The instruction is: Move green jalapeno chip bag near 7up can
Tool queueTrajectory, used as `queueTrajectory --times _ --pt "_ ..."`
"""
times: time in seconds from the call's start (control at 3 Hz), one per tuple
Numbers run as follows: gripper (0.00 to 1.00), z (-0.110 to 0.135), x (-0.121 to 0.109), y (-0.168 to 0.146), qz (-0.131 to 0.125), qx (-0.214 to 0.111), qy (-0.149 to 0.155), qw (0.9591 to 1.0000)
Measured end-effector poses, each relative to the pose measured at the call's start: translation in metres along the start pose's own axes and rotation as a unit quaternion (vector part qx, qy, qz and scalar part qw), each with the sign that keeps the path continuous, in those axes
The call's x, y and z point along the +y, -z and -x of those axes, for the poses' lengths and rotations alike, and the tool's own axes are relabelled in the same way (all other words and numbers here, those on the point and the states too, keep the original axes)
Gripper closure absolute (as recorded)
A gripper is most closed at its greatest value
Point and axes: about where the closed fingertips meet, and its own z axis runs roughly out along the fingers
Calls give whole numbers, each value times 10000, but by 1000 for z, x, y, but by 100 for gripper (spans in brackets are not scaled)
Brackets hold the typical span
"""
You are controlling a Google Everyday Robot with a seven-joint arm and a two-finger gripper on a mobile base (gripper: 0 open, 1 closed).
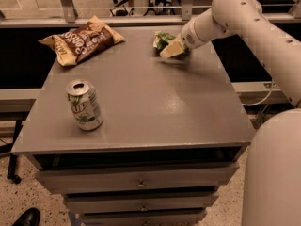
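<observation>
While the white arm point(235, 18) comes in from the upper right, the gripper point(171, 51) is down at the far end of the grey tabletop point(155, 107), its tan tip low over the surface. Grasp state: cannot tell from this view.

Green jalapeno chip bag point(162, 37): right at the claw, on its far-left side, touching it or overlapped by it. Only the crumpled green top pokes out behind the claw. Lifted or resting on the top: cannot tell.

7up can point(84, 105): well apart from the claw, to its left as the camera sees it and much nearer the camera. It stands upright close to the near-left edge, with the opened top facing up.

Brown chip bag point(82, 40): left of the claw at about the same depth, lying flat at the far-left corner with one end at the table edge. It is well apart from the claw and not touching the can.

Below the claw's level, the cabinet front shows stacked drawers point(141, 182) with small knobs. The robot's white body point(275, 173) fills the near-right corner, below and right of the claw. A metal rail point(94, 20) runs just beyond the claw, behind the table. A dark shoe point(26, 218) sits far down-left of the claw on the speckled floor.
</observation>
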Motion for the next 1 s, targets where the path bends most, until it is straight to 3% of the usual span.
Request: queueTrajectory --times 0.33,0.67,1.0 --pt "67 -10 10 -16 105 62 -50 9999" --pt "90 -2 5 -13 5 29 126 9999" --pt "100 12 -2 3 -87 -91 325 9994"
